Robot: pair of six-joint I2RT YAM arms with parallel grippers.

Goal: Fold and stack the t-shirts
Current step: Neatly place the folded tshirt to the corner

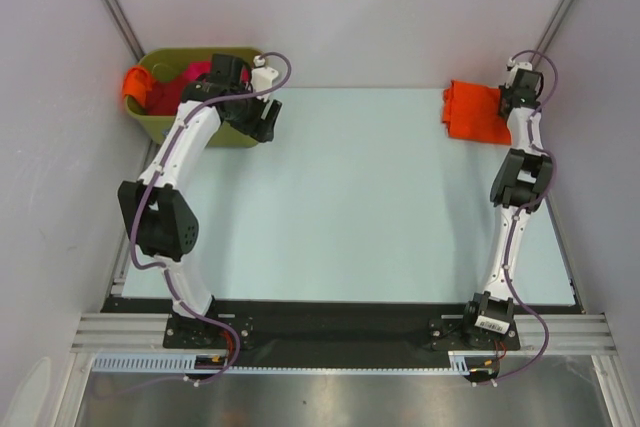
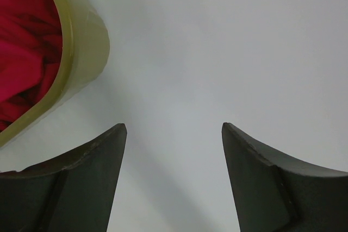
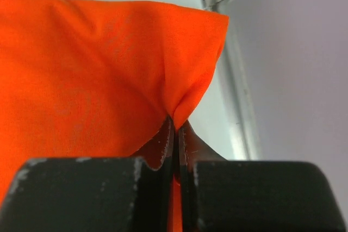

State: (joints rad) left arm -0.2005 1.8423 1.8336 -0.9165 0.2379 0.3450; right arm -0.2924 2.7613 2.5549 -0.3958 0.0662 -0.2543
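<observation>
Rightward, orange t-shirt (image 1: 472, 113) between right jaws; olive bin (image 1: 157, 123) beside left jaws.

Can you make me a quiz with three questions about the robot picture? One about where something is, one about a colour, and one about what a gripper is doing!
1. Where does the green bin stand?
A. at the far left corner of the table
B. at the far right corner
C. in the middle

2. What colour is the shirt in the right gripper?
A. blue
B. orange
C. white

3. How is the left gripper?
A. shut on a towel
B. open, holding nothing
C. shut on a cup

Answers:
1 A: the top view shows the bin at the far left.
2 B: the right wrist view shows orange cloth pinched between shut fingers.
3 B: its fingers stand wide apart with only bare table between them.
</observation>
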